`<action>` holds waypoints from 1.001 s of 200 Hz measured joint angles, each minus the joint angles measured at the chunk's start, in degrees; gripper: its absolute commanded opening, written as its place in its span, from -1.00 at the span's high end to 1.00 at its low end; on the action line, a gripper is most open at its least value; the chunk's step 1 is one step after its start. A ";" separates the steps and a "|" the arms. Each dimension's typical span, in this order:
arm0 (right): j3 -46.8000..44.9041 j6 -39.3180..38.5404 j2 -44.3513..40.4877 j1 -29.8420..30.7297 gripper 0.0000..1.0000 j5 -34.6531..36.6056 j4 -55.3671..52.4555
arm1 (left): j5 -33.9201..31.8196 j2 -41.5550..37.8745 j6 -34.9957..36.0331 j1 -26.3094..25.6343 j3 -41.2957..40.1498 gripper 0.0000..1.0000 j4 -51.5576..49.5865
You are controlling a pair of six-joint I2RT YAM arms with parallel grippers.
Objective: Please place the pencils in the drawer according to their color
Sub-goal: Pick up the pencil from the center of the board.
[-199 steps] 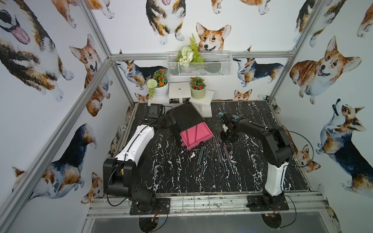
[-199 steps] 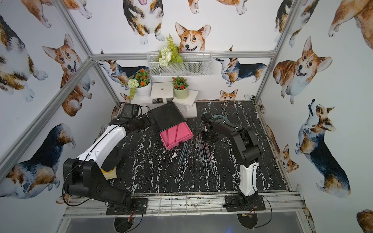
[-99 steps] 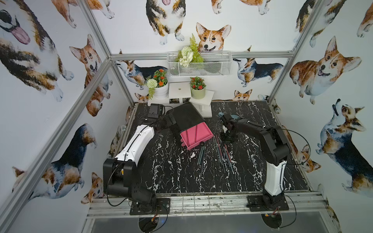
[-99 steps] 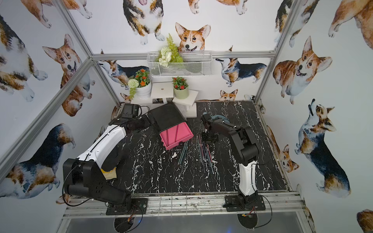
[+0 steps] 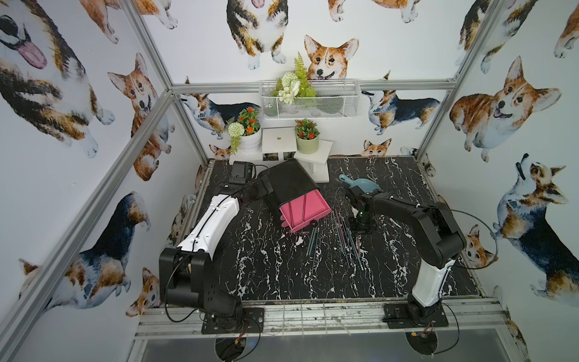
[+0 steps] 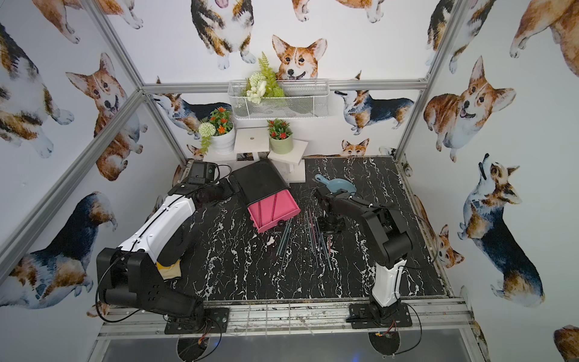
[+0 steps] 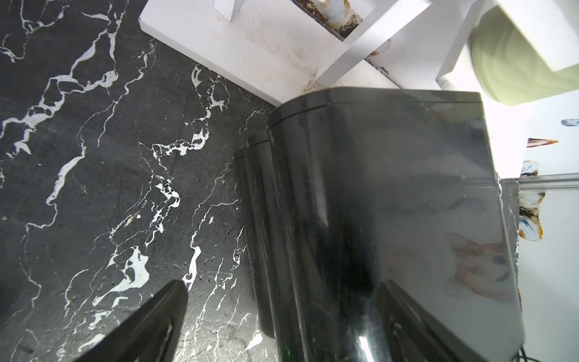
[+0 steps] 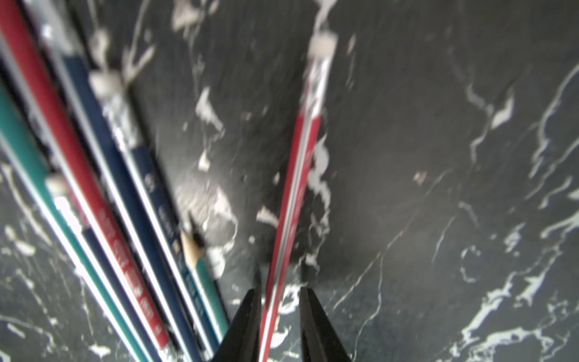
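Blue dustpan (image 5: 365, 184) lies beyond the loose pencils (image 5: 346, 235).

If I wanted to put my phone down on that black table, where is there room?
Bare table shows in front, between the pencils and the metal rail, and in the far corner behind the blue dustpan. The middle is crowded: the black chest with its open pink drawer, the loose pencils, and the right gripper over them.
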 measured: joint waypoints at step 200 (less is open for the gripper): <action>-2.08 3.63 -11.30 -0.70 1.00 -0.44 -1.07 | 0.00 -0.57 -0.37 0.00 -0.42 -1.00 0.04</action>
